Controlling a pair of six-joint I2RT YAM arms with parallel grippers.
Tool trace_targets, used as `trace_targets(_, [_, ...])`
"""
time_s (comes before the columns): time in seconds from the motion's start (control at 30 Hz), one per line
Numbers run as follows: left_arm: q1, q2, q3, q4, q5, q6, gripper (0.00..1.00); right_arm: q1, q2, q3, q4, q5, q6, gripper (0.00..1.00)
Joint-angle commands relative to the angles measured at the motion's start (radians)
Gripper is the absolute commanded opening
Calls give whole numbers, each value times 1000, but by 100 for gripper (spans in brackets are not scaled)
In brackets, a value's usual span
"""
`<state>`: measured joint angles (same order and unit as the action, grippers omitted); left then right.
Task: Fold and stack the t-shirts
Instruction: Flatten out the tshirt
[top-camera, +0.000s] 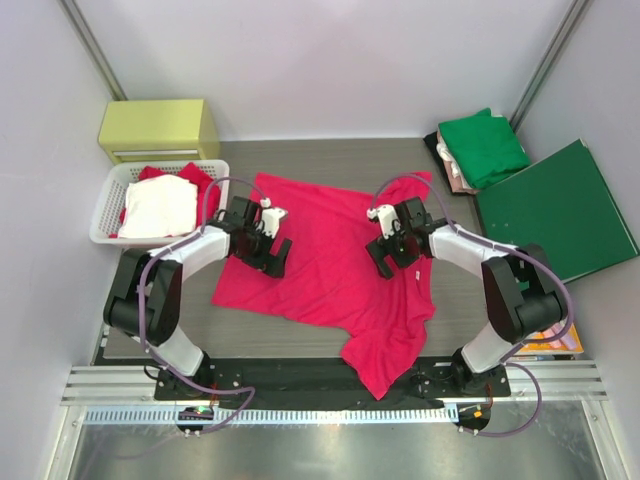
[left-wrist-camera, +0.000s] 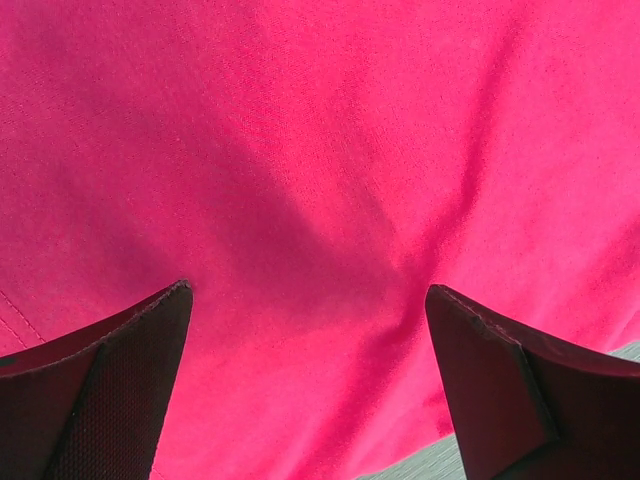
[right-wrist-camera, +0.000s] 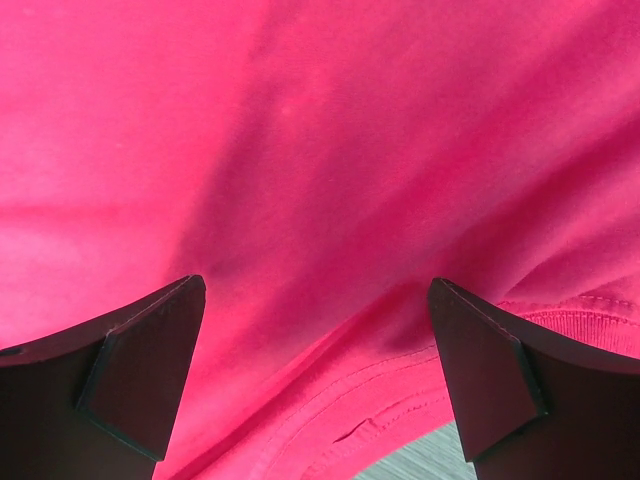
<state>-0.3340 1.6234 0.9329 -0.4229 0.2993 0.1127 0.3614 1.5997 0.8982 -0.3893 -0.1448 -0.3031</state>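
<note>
Plain pinkish-red t-shirt (top-camera: 330, 250); green t-shirt (top-camera: 485, 145) over pale beige-pink t-shirt (top-camera: 452, 166), far right. Dark-green folder (top-camera: 555, 210). White basket (top-camera: 100, 215): white cloth (top-camera: 160, 205), red cloth (top-camera: 195, 177). Yellow-green box (top-camera: 160, 128). Grey streaked tabletop (top-camera: 330, 158). Black left hand (left-wrist-camera: 310, 300), right hand (right-wrist-camera: 315, 290).

Two claws (top-camera: 278, 255) (top-camera: 382, 258); one spread red shirt (top-camera: 330, 250); one green shirt (top-camera: 485, 145); one basket (top-camera: 105, 215).

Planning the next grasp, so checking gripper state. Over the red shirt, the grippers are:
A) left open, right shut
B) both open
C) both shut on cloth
B: the left gripper and right gripper each show fingers spread wide, the red shirt lying unpinched between them.
</note>
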Motion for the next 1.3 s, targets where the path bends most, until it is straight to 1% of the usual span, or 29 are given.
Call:
trace_targets(0.0, [-8, 27, 24, 7, 20, -5, 100, -32, 48, 57, 32, -19, 2, 100])
trace_targets(0.27, [-13, 95, 18, 44, -15, -19, 100, -39, 118, 91, 63, 16, 18, 99])
trace_targets(0.4, [-11, 130, 32, 30, -18, -21, 100, -41, 212, 166, 70, 33, 15, 98])
trace_targets(0.5, [-11, 122, 20, 39, -72, -27, 100, -41, 265, 243, 69, 30, 15, 97])
trace_targets(0.67, [-13, 113, 15, 7, -111, -53, 100, -42, 377, 359, 66, 27, 13, 97])
trace_targets(0.8, [-13, 70, 4, 7, -164, -65, 100, -53, 431, 448, 47, 34, -1, 97])
trace_targets(0.87, [-11, 50, -3, 10, -170, -68, 100, -70, 462, 468, 44, 50, -16, 97])
trace_targets(1.0, [-11, 32, -3, 7, -163, -84, 100, -96, 526, 559, 26, 65, -25, 96])
trace_targets(1.13, [-10, 35, 3, 3, -164, -82, 100, -107, 557, 619, 1, 60, -7, 96])
trace_targets(1.27, [-11, 33, 0, 10, -167, -82, 100, -107, 519, 575, -3, 36, -5, 96])
